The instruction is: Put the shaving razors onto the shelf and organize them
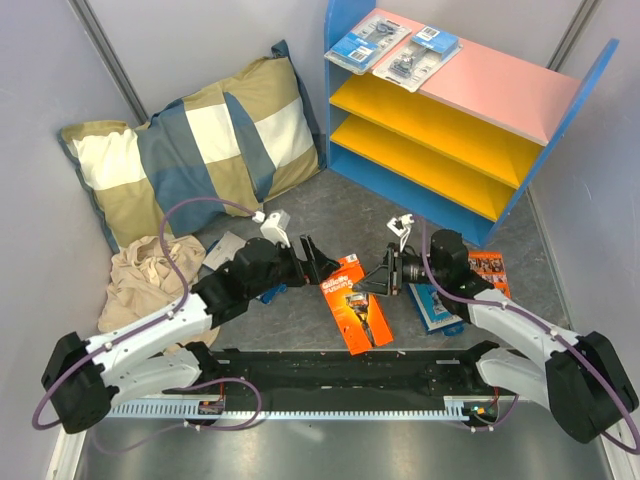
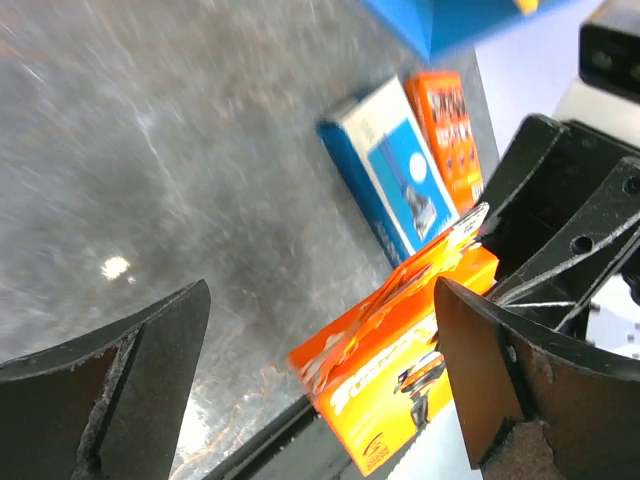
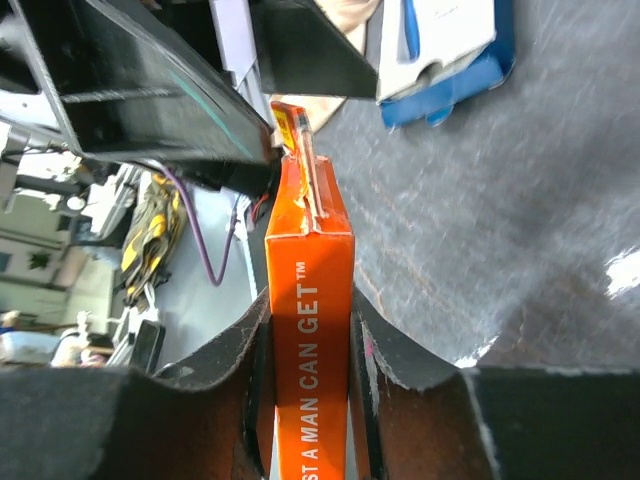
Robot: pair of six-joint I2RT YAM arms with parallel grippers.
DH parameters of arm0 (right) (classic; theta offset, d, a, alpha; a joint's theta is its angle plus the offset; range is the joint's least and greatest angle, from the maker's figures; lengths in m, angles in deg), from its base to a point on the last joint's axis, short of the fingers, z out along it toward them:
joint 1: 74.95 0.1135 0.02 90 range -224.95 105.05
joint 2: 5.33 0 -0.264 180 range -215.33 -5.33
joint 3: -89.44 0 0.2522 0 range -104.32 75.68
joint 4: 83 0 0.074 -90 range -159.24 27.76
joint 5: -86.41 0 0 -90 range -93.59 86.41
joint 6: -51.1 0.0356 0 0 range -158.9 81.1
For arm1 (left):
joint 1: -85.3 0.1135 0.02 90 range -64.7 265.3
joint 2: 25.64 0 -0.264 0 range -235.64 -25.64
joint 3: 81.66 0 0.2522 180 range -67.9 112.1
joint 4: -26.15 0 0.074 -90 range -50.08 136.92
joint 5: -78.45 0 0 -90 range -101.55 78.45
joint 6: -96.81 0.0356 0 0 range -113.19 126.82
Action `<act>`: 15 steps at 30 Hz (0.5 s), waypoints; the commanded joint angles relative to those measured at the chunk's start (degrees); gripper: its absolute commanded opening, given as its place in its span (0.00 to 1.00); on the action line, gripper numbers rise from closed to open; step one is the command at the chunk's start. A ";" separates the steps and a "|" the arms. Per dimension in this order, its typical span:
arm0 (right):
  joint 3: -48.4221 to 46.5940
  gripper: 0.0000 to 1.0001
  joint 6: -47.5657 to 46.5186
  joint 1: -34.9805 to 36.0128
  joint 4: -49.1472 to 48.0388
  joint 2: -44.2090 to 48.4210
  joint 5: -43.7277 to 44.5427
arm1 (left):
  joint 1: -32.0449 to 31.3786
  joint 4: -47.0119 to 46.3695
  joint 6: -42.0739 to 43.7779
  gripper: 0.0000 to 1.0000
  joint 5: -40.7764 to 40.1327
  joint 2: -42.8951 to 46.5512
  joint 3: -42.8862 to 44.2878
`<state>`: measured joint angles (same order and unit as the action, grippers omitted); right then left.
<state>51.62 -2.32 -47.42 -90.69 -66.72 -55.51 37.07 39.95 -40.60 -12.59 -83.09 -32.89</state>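
While the left pincer [image 2: 318, 300] gapes beside it, the right pincer [image 3: 310, 320] clamps the orange razor box [image 1: 356, 303] by its flat faces, at the near middle of the desk [image 1: 330, 210]; probably light, stiff, slick.

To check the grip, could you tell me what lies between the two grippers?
The orange razor box, clamped by the right gripper, left gripper open; the top view shows it.
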 commanded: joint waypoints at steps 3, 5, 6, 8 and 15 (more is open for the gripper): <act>-8.46 0.11 -3.00 0.07 7.29 3.46 5.24 | 0.77 7.70 7.16 1.00 -9.59 5.59 8.14; -11.17 0.10 -3.09 0.07 8.88 3.82 7.43 | 1.20 8.49 8.48 1.00 -9.42 5.86 10.87; -12.23 0.10 -2.74 -0.02 9.58 4.25 8.49 | 1.21 9.28 8.83 1.00 -9.33 5.69 11.75; -15.48 0.09 -1.43 -0.28 10.47 4.69 10.86 | 1.47 10.42 9.45 1.00 -8.72 4.90 14.73; -26.91 0.07 -0.54 -0.72 16.08 9.17 24.98 | 3.05 12.71 11.03 1.00 -2.22 1.64 23.43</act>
<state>32.56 -3.57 -47.73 -76.29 -61.39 -41.44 39.22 50.99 -33.24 -17.97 -79.95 -14.47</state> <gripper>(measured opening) 0.360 0.995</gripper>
